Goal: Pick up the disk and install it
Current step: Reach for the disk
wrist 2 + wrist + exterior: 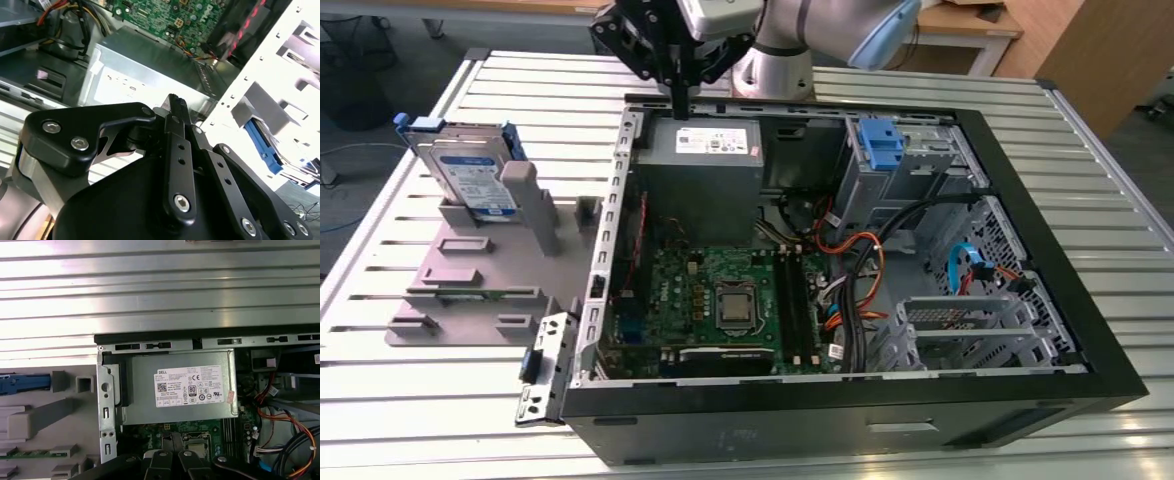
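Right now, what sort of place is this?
Probably a robotics lab or workshop bench for PC assembly: an open PC case lies on a slatted metal table, the disk stands in a grey fixture beside it, and a wooden desk stands behind.

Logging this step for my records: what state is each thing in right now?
computer case: on its side, open.
disk: upright in the grey fixture outside the case, not gripped.
gripper: shut, empty, above the power supply.
blue bracket: on the disk, outside the case.
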Robot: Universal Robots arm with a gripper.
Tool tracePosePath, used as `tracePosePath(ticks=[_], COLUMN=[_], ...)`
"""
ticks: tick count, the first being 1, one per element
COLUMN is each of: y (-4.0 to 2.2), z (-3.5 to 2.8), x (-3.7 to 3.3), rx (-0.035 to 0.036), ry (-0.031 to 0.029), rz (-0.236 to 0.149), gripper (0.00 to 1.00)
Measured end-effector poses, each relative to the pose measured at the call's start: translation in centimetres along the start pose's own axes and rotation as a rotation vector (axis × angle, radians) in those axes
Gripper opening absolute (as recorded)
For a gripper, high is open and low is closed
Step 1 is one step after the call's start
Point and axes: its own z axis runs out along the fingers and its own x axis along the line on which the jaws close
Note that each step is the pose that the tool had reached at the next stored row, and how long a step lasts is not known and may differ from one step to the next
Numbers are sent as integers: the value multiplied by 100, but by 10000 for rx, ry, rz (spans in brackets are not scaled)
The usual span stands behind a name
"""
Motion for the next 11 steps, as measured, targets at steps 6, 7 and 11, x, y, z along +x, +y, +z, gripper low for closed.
tracePosePath(ticks=[6, 7, 11], y=[-17, -20, -30], z=[0, -1, 1], x=[218, 264, 406], rx=[-1, 0, -2], ry=[-2, -2, -5], rz=[1, -1, 0], gripper=[11, 11, 11])
